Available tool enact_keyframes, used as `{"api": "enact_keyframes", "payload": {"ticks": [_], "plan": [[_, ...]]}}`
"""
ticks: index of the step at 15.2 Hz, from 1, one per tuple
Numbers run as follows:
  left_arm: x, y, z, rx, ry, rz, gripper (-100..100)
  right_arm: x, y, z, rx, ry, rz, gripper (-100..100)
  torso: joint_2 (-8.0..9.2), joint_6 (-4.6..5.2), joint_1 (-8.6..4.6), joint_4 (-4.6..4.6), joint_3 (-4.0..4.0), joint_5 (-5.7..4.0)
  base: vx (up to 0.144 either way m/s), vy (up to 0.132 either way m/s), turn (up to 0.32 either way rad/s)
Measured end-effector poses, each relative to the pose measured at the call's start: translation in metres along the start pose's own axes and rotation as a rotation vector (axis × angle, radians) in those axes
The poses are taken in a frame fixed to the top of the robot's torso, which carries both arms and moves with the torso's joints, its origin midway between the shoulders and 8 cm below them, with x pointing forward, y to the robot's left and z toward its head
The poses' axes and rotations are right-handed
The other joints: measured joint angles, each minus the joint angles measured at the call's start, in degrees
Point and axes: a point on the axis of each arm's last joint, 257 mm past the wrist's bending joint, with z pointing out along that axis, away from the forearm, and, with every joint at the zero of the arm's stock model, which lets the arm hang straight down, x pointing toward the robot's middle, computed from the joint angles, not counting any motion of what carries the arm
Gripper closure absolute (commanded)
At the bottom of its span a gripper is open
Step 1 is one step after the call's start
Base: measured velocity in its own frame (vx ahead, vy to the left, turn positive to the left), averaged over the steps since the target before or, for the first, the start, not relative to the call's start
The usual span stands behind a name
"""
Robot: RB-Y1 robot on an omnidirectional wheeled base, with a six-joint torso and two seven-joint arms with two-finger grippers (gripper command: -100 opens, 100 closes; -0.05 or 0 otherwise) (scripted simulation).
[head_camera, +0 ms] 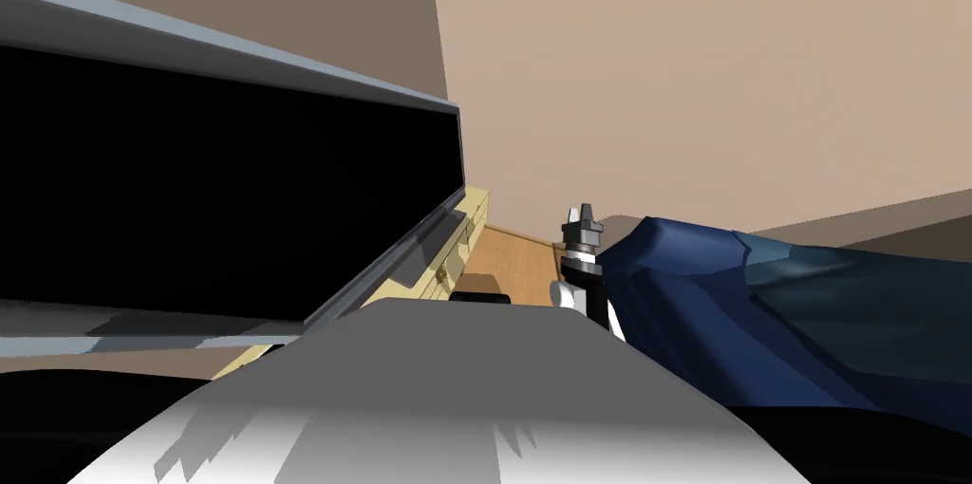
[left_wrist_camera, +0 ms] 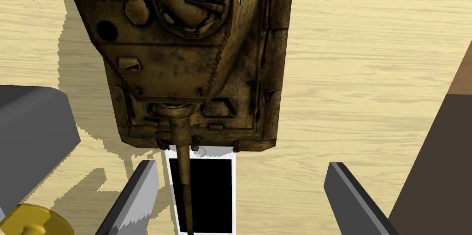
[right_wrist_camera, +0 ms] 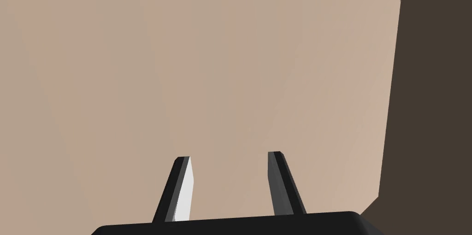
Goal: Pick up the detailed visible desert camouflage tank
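Pale wood grain marks the bench [left_wrist_camera: 368, 61] under my left hand [left_wrist_camera: 240, 165]. A grey block [left_wrist_camera: 32, 131] and a gold disc [left_wrist_camera: 32, 220] sit beside one finger. Next, the sand-brown camouflaged tank [left_wrist_camera: 184, 61] stands just ahead of the hand. Its barrel runs back between the wide-spread, empty fingers, over a white-rimmed black phone [left_wrist_camera: 207, 190]. In the head view, a black screen [head_camera: 190, 184] takes the left of the frame. At centre my right hand [head_camera: 581, 214] points upward, narrowly parted and holding nothing. A blue shape [head_camera: 759, 317] lies at right.
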Motion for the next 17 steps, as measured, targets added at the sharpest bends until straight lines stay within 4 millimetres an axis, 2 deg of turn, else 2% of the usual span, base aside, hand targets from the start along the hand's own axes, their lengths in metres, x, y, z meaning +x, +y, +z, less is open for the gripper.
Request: {"api": "enact_keyframes", "payload": {"ticks": [3,9,10,15,17], "plan": [[0.006,0.006,0.003,-0.018,0.016,-0.021,-100,0.0,0.0,0.0,0.0,0.0,0.0,0,0.23,-0.07,-0.01,0.04,0.12,-0.01,0.075,0.006,-0.067],[0.024,0.007,0.027,-0.003,0.014,-0.02,-100,0.0,0.0,0.0,0.0,0.0,0.0,0,0.75,-0.1,0.03,0.16,0.43,0.02,-0.004,0.017,-0.017],[0.025,0.007,0.028,-0.002,0.014,-0.018,100,0.0,0.0,0.0,0.0,0.0,0.0,0,0.74,-0.1,0.01,0.16,0.43,0.0,0.0,0.0,0.0],[0.025,0.006,0.028,-0.001,0.014,-0.02,100,0.0,0.0,0.0,0.0,0.0,0.0,0,0.77,-0.11,0.01,0.16,0.44,-0.01,0.001,-0.001,0.006],[0.019,0.006,0.023,-0.006,0.014,-0.018,100,0.0,0.0,0.0,0.0,0.0,0.0,0,0.75,-0.1,-0.04,0.14,0.42,-0.11,0.007,-0.008,0.024]]}}
